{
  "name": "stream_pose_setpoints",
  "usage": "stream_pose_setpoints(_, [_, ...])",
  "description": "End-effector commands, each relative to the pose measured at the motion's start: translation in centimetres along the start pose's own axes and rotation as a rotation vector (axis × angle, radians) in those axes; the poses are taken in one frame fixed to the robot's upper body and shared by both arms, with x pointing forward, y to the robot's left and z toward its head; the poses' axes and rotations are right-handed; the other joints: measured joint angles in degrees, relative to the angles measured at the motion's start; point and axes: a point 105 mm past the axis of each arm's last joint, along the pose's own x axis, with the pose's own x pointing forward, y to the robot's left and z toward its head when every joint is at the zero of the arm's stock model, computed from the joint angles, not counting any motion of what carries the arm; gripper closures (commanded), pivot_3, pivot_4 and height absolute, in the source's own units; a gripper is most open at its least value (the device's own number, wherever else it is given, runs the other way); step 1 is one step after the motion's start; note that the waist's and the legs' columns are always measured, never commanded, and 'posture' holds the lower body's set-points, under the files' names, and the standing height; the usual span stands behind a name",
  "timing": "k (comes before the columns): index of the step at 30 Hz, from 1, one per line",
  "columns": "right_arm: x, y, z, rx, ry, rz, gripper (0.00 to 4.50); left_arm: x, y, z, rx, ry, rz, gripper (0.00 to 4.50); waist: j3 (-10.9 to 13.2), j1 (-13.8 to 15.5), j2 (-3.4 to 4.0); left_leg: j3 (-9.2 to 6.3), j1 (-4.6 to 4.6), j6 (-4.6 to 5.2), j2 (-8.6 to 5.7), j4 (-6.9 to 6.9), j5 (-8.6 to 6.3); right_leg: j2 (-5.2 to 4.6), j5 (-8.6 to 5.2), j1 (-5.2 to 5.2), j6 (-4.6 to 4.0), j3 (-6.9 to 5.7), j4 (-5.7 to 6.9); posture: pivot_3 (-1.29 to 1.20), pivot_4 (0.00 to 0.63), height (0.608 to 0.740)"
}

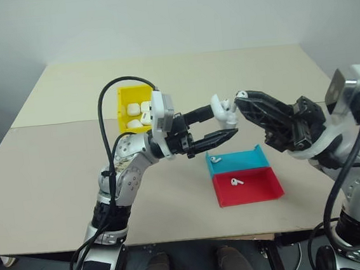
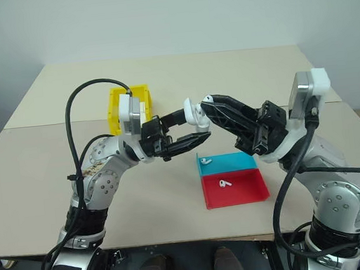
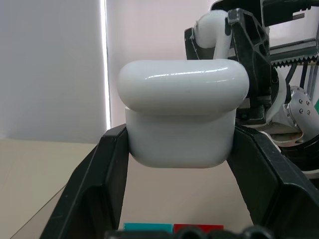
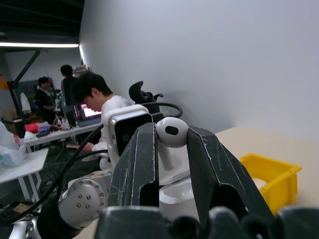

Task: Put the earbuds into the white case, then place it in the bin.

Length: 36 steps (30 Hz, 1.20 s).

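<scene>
A pale beige table [image 1: 56,179] is standing before a plain white wall, and both arms are meeting in the air above the blue-and-red tray [image 1: 244,176].

The left gripper [image 1: 224,122] is gripping the white case [image 1: 221,110] between its two black fingers, clenched on the case's body, with the flip lid standing open toward the right arm. The right gripper [image 1: 241,97] is pinching one earbud [image 1: 240,94] at its tips, bulb uppermost and stem hanging down between the fingers, as the right wrist view shows.

The earbud is sitting just beside and slightly above the open case, on the side away from the yellow bin [image 1: 132,106]. Its stem is pointing roughly down toward the case's mouth, so my reading is that the coming move is a short lowering of the right gripper, with the stem lined up on its socket.

Two more earbuds are lying in the tray, one in the blue half [image 1: 215,159] and one in the red half [image 1: 236,182]. The bin, beyond the left arm from the tray, is already holding several white cases [image 1: 138,113].
</scene>
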Motion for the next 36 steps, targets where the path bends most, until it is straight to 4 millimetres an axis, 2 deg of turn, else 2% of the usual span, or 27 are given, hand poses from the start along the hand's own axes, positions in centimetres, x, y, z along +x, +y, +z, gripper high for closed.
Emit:
stream_pose_setpoints(1, [-0.1, 0.5, 0.6, -0.053, -0.004, 0.013, 3.87, 0.3, -0.7, 1.1, 0.048, -0.032, -0.028, 1.72, 0.0, 0.0, 0.00, 0.01, 0.00, 0.00, -0.01, 0.00, 0.00, -0.01, 0.00, 0.00, 0.00, 0.00, -0.01, 0.00, 0.150, 0.740])
stream_pose_setpoints(14, [-0.6, -0.1, -0.8, -0.107, 0.132, -0.008, 3.87, 0.5, -0.7, 1.3, 0.058, -0.041, -0.055, 1.72, 0.0, 0.1, -0.01, 0.03, -0.01, 0.00, 0.00, 0.00, 0.00, 0.00, 0.00, 0.00, 0.01, 0.01, -0.04, 0.00, 0.150, 0.740])
stream_pose_setpoints(28, [-0.6, 0.5, -1.1, -0.111, 0.156, 0.028, 3.87, 0.6, -0.6, 1.0, 0.069, -0.036, -0.042, 1.72, 0.0, 0.2, -0.01, 0.02, -0.03, 0.00, 0.00, 0.00, 0.00, 0.01, 0.00, 0.00, 0.01, 0.01, -0.07, 0.00, 0.150, 0.740])
stream_pose_setpoints(35, [-0.5, -0.4, -1.5, -0.121, 0.191, -0.009, 3.87, 0.4, -0.4, 1.1, 0.079, -0.037, -0.041, 1.72, 0.0, 0.2, -0.01, 0.01, -0.04, 0.00, 0.00, 0.00, 0.00, 0.00, 0.00, 0.01, 0.01, 0.01, -0.09, 0.00, 0.150, 0.740])
stream_pose_setpoints(36, [-0.6, -0.6, -1.6, -0.125, 0.204, -0.019, 3.52, 0.5, -0.3, 1.2, 0.085, -0.039, -0.042, 1.72, 0.0, 0.2, -0.01, 0.02, -0.04, 0.00, 0.00, 0.00, 0.00, 0.00, 0.00, 0.01, 0.01, 0.01, -0.09, 0.00, 0.150, 0.740])
